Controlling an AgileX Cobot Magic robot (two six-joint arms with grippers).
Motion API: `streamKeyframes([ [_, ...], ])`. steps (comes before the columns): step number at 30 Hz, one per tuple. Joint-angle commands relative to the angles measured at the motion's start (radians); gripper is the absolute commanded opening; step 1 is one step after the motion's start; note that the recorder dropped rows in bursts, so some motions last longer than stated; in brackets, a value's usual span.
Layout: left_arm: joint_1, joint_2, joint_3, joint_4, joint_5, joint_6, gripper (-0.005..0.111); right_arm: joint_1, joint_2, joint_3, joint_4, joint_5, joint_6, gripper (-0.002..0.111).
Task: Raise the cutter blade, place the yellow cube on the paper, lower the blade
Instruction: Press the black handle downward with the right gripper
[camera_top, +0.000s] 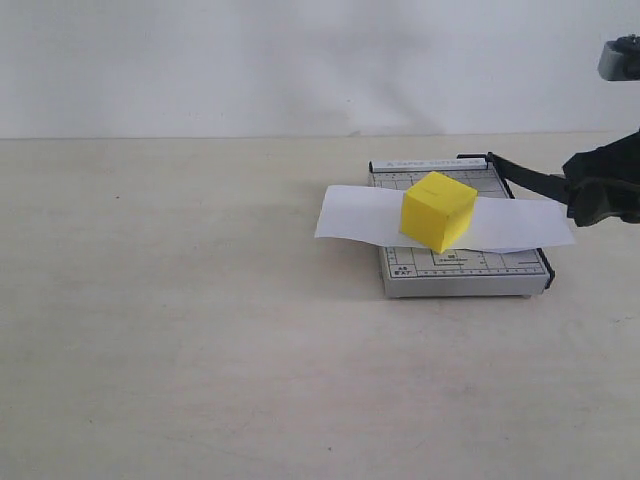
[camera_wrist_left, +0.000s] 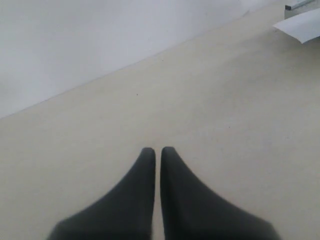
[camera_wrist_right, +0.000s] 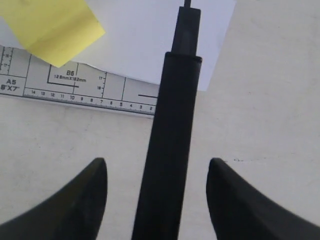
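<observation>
The yellow cube (camera_top: 438, 210) (camera_wrist_right: 50, 27) rests on the white paper (camera_top: 350, 215) (camera_wrist_right: 145, 40), which lies across the grey gridded trimmer base (camera_top: 460, 275) (camera_wrist_right: 75, 82). From the base's far right corner the black cutter blade (camera_top: 525, 175) (camera_wrist_right: 172, 125) slants out to the right, its handle end lifted off the base. My right gripper (camera_top: 578, 190) (camera_wrist_right: 157, 162) is open, and the handle passes between its fingers with a gap on each side. My left gripper (camera_wrist_left: 158, 150) is shut on nothing over bare table and does not show in the exterior view.
The beige table (camera_top: 200, 330) meets a white wall at the back. In the left wrist view, a corner of the paper (camera_wrist_left: 302, 25) and a bit of the trimmer base (camera_wrist_left: 296, 6) show far from the left gripper.
</observation>
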Motion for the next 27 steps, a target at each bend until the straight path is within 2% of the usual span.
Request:
streamKeyframes([
  [1,0.004,-0.003,0.004,-0.008,-0.066,0.004,0.004,-0.002,0.002,-0.006,-0.006,-0.023,-0.012,0.053],
  [12,0.004,-0.003,0.004,-0.008,-0.068,0.004,0.004,-0.002,0.002,-0.006,-0.006,-0.038,-0.02,0.0],
  [19,0.004,-0.003,0.004,-0.008,-0.068,0.004,0.004,-0.002,0.002,0.001,-0.006,-0.043,-0.02,0.0],
  [27,0.004,-0.003,0.004,-0.008,-0.068,0.004,0.004,-0.002,0.002,0.109,-0.006,-0.133,-0.02,0.0],
])
